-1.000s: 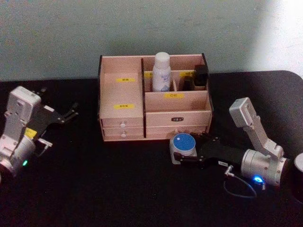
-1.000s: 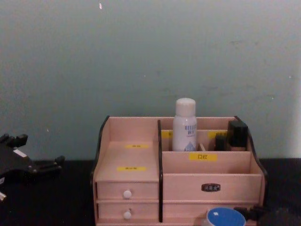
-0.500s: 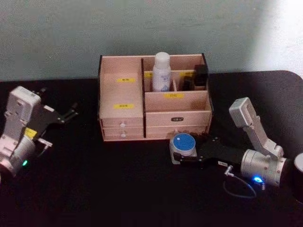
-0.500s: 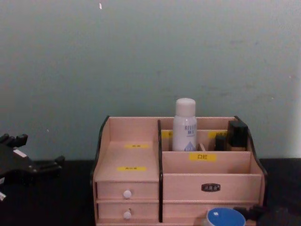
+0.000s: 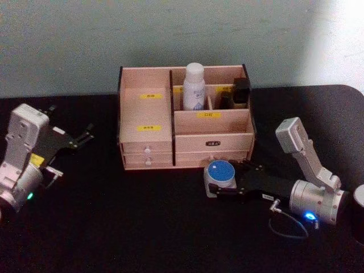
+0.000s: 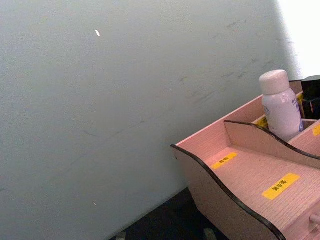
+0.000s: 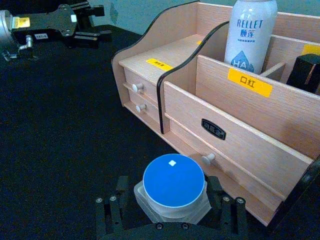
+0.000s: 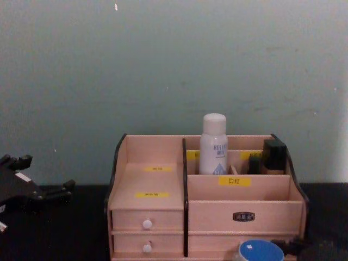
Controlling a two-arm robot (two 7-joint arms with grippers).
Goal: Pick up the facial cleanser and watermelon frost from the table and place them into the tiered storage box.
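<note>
jar between open jaws on the table, bottle standing in the box

a black table (image 5: 142,222) is stretching out under a plain grey-green wall (image 5: 170,34), and a light wooden box (image 5: 145,114) is standing near the back edge, close to the wall, with its drawers facing the robot. the white bottle (image 5: 194,86) is standing upright in a rear compartment, just right of the dark middle divider. a black item (image 5: 241,91) is sitting in the rear right compartment; what it is cannot be made out.

the jar (image 5: 220,169) with the blue lid is sitting on the table just in front of the box's right drawers, near them but not touching. the right gripper (image 5: 220,182) is lying low over the table, reaching in from the right, its jaws open on either side of the jar.

the left gripper (image 5: 88,133) is hanging well to the left of the box, jaws apart and holding nothing. open black table is lying between it and the box, and more across the whole front.

in the chest view the jar is being cut off by the bottom edge. a dark round shape (image 5: 358,213) at the right edge of the head view is being cut off too.
</note>
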